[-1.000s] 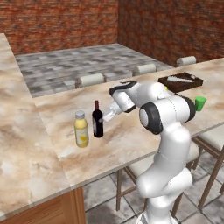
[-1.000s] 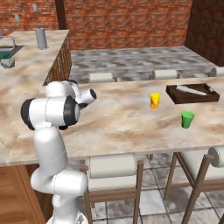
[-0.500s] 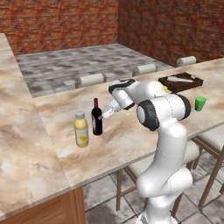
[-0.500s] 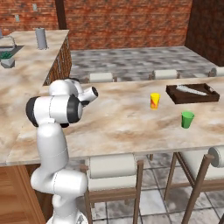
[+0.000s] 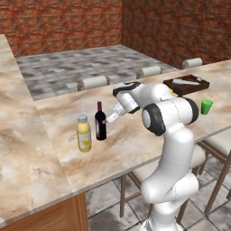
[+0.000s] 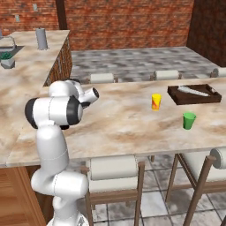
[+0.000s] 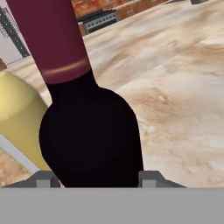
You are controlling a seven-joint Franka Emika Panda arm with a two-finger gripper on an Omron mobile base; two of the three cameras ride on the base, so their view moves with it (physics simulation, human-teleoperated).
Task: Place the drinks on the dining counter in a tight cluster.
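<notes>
The tall dark wine bottle (image 5: 100, 121) with its red neck stands upright on the dining counter (image 5: 135, 142). Just left of it stands the stubby yellow juice bottle (image 5: 83, 133), a small gap between them. My gripper (image 5: 107, 121) reaches the wine bottle from the right at mid height. In the hand view the wine bottle (image 7: 89, 131) sits between my fingertips (image 7: 151, 177), one on each side of its body, and the gripper (image 7: 97, 178) is closed on it. The juice bottle (image 7: 19, 122) shows behind it on the left. The small white bottle with the blue cap is out of view.
A yellow cup (image 6: 156, 101), a green cup (image 6: 189, 120) and a dark tray (image 6: 194, 93) stand further right on the dining counter (image 6: 123, 119). Chairs with backrests line the near edge, others the far edge (image 5: 94, 82). A second counter (image 5: 22, 149) runs along the left.
My hand has moved slightly with the wine bottle, keeping the fingers around it. The juice bottle has stayed in place.
</notes>
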